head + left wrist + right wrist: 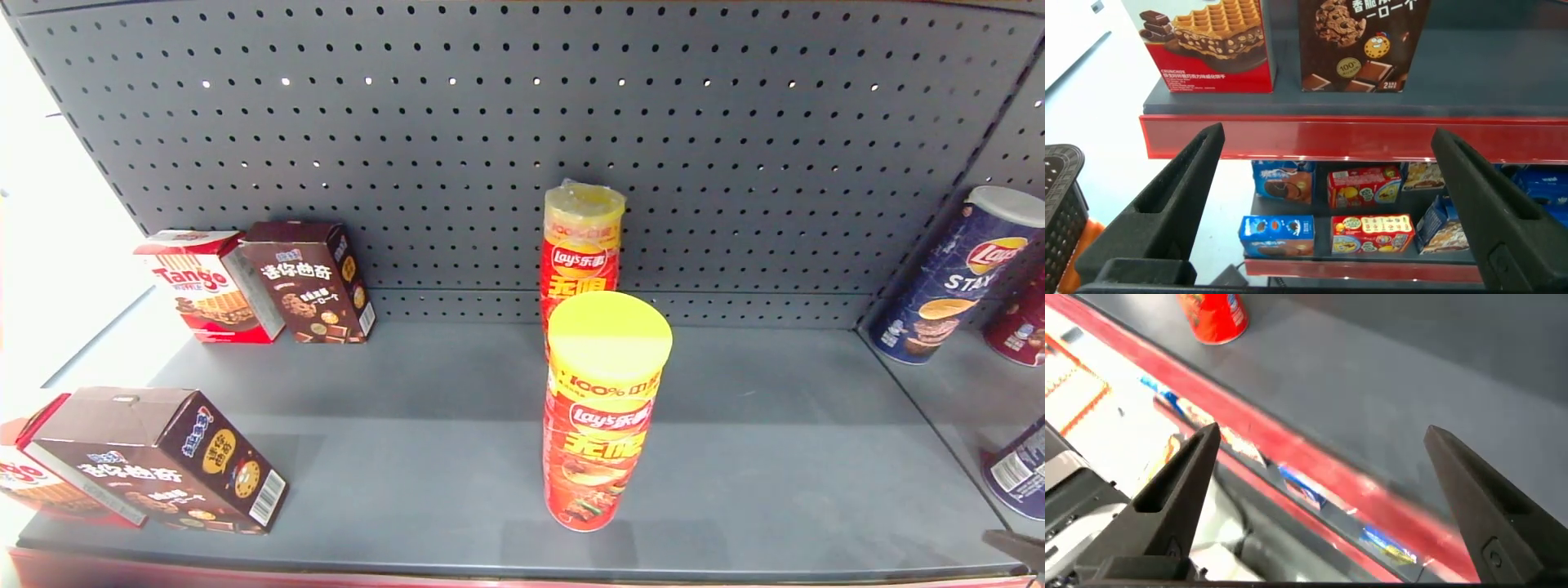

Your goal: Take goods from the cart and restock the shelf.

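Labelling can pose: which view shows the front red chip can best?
Head view: front red chip can stands whole, yellow lid to base. Right wrist view catches just its base, near the shelf edge. Left wrist view faces the snack boxes instead.

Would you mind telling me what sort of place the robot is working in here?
Probably a shop aisle, real or mock-up: a grey pegboard-backed shelf carries biscuit boxes and chip cans faced outward, and below its red front edge a lower shelf is packed with more snack boxes.
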Robot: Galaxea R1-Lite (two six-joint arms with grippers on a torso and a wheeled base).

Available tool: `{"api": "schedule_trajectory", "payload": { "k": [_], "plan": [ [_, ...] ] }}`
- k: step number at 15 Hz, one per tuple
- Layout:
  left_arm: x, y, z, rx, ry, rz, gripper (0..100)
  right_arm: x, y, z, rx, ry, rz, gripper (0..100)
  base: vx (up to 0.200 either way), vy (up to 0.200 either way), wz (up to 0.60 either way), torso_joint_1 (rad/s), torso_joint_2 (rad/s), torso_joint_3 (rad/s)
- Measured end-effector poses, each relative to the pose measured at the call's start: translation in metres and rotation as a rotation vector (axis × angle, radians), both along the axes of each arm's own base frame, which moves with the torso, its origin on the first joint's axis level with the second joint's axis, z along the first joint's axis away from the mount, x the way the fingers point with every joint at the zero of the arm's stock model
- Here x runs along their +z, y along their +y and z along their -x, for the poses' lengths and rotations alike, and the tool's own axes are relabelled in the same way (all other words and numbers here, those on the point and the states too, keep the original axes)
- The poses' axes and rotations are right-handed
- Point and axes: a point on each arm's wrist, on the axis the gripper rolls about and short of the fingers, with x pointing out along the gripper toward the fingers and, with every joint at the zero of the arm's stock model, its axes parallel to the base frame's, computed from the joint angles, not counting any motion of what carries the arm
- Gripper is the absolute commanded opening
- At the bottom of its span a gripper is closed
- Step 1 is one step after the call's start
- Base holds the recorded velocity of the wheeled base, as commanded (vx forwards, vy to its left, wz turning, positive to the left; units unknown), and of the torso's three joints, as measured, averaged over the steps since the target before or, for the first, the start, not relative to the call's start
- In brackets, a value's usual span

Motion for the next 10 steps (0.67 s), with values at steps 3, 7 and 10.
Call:
{"api": "schedule_trajectory", "payload": {
  "k": [3, 7, 10],
  "plan": [
    [0.0, 0.0, 0.0, 0.0, 0.0, 0.0, 100, -0.035, -0.017, 0.027, -0.018, -0.063, -0.045, 100, 0.0, 0.0, 0.0, 0.0, 0.0, 0.0],
    [0.0, 0.0, 0.0, 0.0, 0.001, 0.0, 100, -0.066, -0.031, 0.047, -0.13, -0.097, -0.084, 100, 0.0, 0.0, 0.0, 0.0, 0.0, 0.0],
    [0.0, 0.0, 0.0, 0.001, 0.0, 0.0, 100, -0.069, -0.034, 0.05, -0.065, -0.136, -0.116, 100, 0.0, 0.0, 0.0, 0.0, 0.0, 0.0]
  ]
}}
